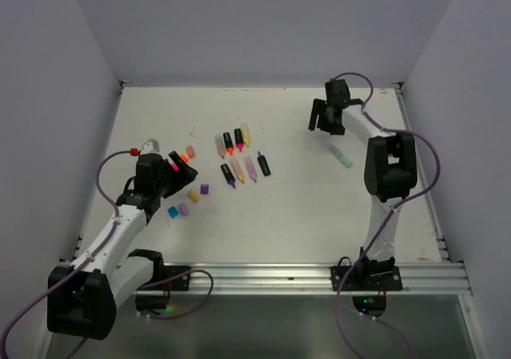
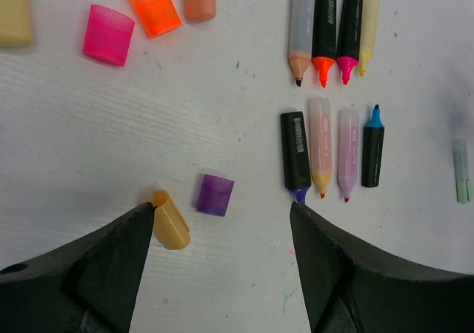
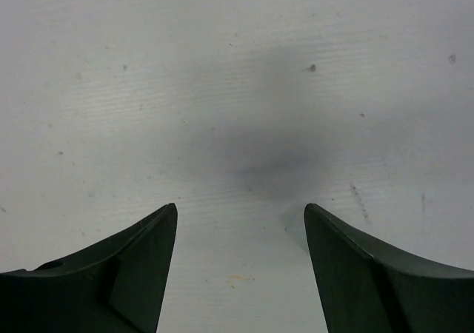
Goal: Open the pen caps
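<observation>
Purple cap [image 2: 215, 194] lies by the parted left end effector [image 2: 222, 205]; right end effector [image 3: 241, 206], also parted, faces table [image 3: 222, 66].

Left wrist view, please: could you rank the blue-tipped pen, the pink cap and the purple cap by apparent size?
1. blue-tipped pen, clearly the largest
2. pink cap
3. purple cap, a little smaller than the pink one

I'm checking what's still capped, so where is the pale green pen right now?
Top view: the pale green pen lies alone on the right side, just below the right gripper and far right of the central highlighters.
</observation>
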`<control>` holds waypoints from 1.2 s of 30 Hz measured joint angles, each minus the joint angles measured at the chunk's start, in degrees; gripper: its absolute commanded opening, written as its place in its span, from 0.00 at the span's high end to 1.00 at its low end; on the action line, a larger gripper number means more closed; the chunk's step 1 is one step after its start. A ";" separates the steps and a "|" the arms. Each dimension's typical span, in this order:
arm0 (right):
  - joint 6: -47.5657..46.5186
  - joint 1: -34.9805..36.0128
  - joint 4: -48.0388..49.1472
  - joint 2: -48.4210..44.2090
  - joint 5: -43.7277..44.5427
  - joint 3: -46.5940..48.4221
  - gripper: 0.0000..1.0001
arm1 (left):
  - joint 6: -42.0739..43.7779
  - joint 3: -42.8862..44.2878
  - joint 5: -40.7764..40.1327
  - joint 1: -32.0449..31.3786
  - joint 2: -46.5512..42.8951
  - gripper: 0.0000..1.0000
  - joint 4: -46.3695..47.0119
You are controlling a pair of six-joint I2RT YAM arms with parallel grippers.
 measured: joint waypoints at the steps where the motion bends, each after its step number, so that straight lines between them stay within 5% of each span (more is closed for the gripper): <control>1: -0.70 -0.46 -0.72 0.00 0.00 0.00 0.26 | 0.02 0.00 0.26 0.00 0.35 0.23 0.33; 19: -6.97 -5.62 0.07 -1.11 -4.70 -8.81 0.27 | 0.17 -0.11 2.84 0.00 1.73 0.24 3.50; 29: -4.48 -5.46 2.82 -3.19 -2.10 -12.72 0.47 | 0.17 -0.72 3.52 0.00 1.73 0.24 4.55; 36: -3.67 -3.54 1.57 -3.48 4.46 -13.22 0.71 | 0.20 -1.03 5.42 -0.02 1.84 0.24 5.40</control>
